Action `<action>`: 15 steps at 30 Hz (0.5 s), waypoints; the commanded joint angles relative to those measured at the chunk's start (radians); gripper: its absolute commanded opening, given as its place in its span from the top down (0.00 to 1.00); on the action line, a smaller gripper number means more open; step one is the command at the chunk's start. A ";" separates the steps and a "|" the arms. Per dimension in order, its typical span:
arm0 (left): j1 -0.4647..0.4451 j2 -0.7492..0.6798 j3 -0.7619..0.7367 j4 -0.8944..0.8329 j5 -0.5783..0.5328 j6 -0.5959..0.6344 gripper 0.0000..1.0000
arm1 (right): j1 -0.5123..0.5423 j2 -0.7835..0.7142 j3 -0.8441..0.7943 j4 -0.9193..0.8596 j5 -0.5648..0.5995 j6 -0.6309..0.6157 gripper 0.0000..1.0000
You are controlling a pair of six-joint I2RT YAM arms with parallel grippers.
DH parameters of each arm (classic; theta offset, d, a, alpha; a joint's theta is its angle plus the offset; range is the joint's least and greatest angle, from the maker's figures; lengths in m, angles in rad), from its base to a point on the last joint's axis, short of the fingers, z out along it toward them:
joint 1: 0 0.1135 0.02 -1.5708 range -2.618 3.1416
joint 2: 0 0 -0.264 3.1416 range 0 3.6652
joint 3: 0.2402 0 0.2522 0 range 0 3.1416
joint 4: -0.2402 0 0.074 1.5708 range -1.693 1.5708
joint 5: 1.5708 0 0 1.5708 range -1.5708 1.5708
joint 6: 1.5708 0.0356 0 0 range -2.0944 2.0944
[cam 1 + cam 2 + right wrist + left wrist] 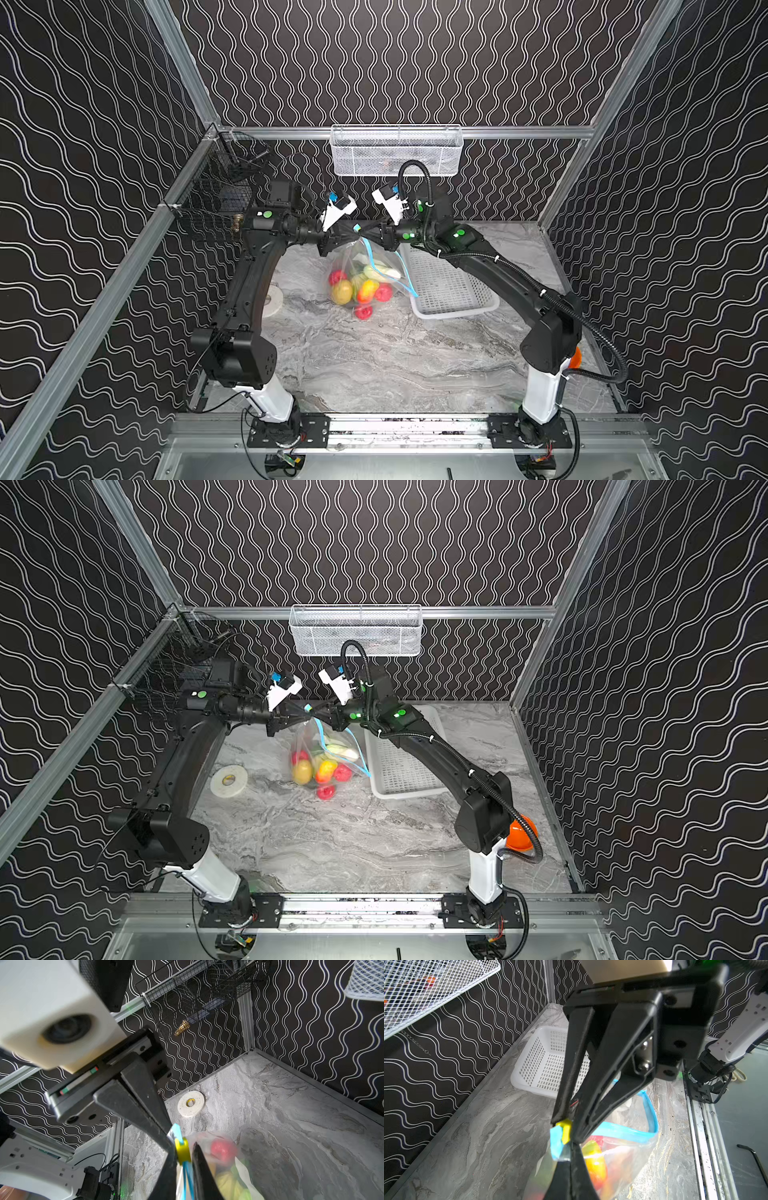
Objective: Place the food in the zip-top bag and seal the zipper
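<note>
Bag (356,266) bulges with bright food (342,291); left fingers (145,1109) pinch zipper end (556,1144), right fingers (571,1064) slider (566,1130).

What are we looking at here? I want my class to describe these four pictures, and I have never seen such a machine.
Two robot arms stand at a grey marbled table, each ending in a two-fingered pincer. Two pictures look down from overhead; the other two come from cameras on the wrists. On the table lie a white basket, a tape roll and an orange bowl. Between the arms hangs a clear zip-top bag of toy food, its bottom resting on the table. The left pincer is shut on the bag's corner; the right pincer seems to pinch the yellow slider on the blue zipper, and the mouth is open.
</note>
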 commanded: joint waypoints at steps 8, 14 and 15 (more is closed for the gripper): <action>-0.001 -0.009 -0.003 0.007 0.042 -0.009 1.00 | 0.001 -0.010 -0.011 0.041 -0.011 -0.001 0.86; -0.001 -0.011 -0.006 0.003 0.042 -0.002 1.00 | 0.001 -0.010 -0.007 0.050 -0.015 0.005 0.89; -0.001 -0.013 -0.009 0.005 0.044 -0.006 1.00 | 0.001 -0.010 -0.013 0.054 -0.011 0.007 0.91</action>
